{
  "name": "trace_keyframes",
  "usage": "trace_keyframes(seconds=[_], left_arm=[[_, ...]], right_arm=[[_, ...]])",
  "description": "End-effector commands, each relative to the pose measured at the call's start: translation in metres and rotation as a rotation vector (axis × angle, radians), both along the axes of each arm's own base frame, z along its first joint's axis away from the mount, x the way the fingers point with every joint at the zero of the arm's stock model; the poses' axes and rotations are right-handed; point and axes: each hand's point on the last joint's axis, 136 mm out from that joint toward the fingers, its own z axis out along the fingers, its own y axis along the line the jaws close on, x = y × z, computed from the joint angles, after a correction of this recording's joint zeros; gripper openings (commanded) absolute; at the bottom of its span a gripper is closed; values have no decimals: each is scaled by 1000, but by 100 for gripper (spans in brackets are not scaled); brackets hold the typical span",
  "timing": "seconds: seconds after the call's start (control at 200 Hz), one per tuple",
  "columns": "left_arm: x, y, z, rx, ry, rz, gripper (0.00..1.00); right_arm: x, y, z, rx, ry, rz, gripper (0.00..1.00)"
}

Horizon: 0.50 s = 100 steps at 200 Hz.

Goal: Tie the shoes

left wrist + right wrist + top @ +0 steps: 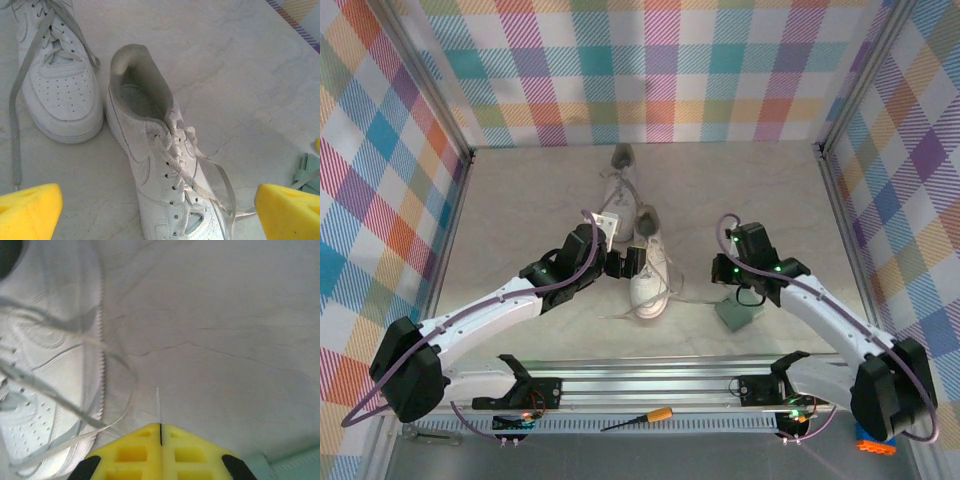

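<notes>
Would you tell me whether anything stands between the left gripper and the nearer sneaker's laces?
Nothing visible does. The left gripper hovers open directly over the nearer sneaker, its laces lying loose and uncovered between the fingers; the green pad sits off to the side.

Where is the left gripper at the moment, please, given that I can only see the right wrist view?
Observer: In the top view the left gripper sits close beside the nearer shoe, about halfway along it, on the left arm's side.
Operator: Thank you. Are its fingers open?
Observer: Yes. The left wrist view shows its fingers spread wide with nothing between the pads.
Operator: And is the other shoe tied?
Observer: No. The farther shoe is untied, and one loose lace trails away from it across the table.
</notes>
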Motion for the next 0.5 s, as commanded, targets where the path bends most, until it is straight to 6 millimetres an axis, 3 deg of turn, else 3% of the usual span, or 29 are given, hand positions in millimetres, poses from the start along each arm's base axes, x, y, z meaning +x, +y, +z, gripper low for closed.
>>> trace_keyframes(seconds=[0.0, 0.085, 0.24, 0.495], left_arm=[[0, 10, -1, -9, 18, 49, 98], [1, 13, -1, -14, 24, 64, 98], [-2, 19, 4, -18, 14, 77, 98], [-3, 29, 8, 13, -12, 95, 98]], right_arm=[[1, 33, 12, 32, -40, 231, 0], [-7, 49, 4, 85, 41, 303, 0], [-27, 60, -16, 133, 259, 333, 0], [-52, 76, -26, 210, 478, 445, 0]])
